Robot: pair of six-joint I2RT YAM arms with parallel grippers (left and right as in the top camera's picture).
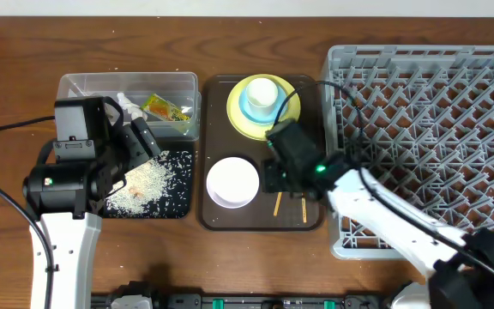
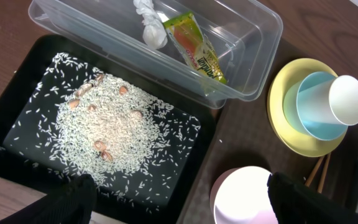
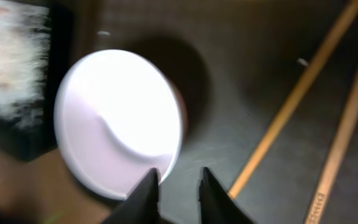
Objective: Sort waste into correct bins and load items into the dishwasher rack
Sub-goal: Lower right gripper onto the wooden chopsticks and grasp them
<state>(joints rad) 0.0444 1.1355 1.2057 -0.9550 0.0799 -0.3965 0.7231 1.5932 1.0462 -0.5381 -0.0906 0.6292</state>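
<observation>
Waste sorting appears complete. The snack wrapper (image 2: 194, 46) and crumpled paper scrap (image 2: 149, 22) lie together in the clear tub (image 2: 241, 37), and the rice grains (image 2: 114, 127) are heaped in the black tray (image 2: 188, 165) just beside it, so dry rubbish and food waste are kept apart. None of the items has reached the dishwasher rack (image 1: 436, 112), which stands on the surface (image 1: 24, 51) to the right of the brown serving tray (image 1: 215, 146). On that tray the white cup (image 2: 348, 99) sits in the light blue bowl (image 2: 312, 115), which sits on the yellow plate (image 2: 281, 118). The white bowl (image 3: 117, 118) stands apart at the near left, and the two chopsticks (image 3: 291, 106) lie flat to its right. The right pincer (image 3: 178, 186) is above the tray, to the right of the white bowl, with its jaws drawn close together, only a narrow gap between them. The rim suits an edge pinch, the bowl being too wide to span. The wrist view is blurred, but the rim is not clamped. The left pincer (image 2: 179, 199) hangs spread wide and empty above the far edge of the black tray, well clear of the right arm's working area. In my judgement the next step is lifting the white bowl across to the rack. A thin rim hold risks the bowl tilting or slipping.
</observation>
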